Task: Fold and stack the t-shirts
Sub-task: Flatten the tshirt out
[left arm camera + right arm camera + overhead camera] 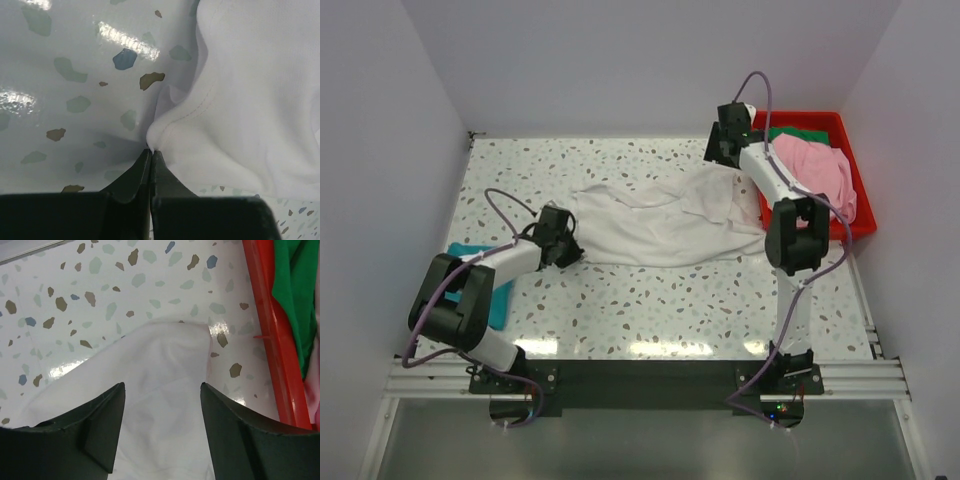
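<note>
The off-white t-shirt (660, 225) lies stretched and wrinkled across the middle of the surface (650, 305), running from the left arm (505, 260) over toward the red bin (808, 118). The left jaws are pressed together on a small pinch of its hemmed edge, a bite so shallow that only a nub of cloth shows at the tips. The right jaws stand apart, holding nothing, poised over the shirt's far corner just beside the bin wall. The worry, to my eye, is that thin left grip: any pull to flatten the shirt could slide the hem out, and the cloth would slump into fresh creases. The right jaws, if they close off-centre, might catch only one layer or scrape the surface. So near the bin, they could also knock its rim or snag the green t-shirt (295, 290) lying inside. An uneven pull between the two arms would drag the shirt askew. The pink t-shirt (815, 170) is heaped in the bin over the green one, and the teal t-shirt (501, 303) lies at the near left, partly under the left arm. The surface is glossy white terrazzo flecked with grey, brown and blue chips, throwing back lamp glare. Plain pale walls (650, 60) close it in on three sides.
</note>
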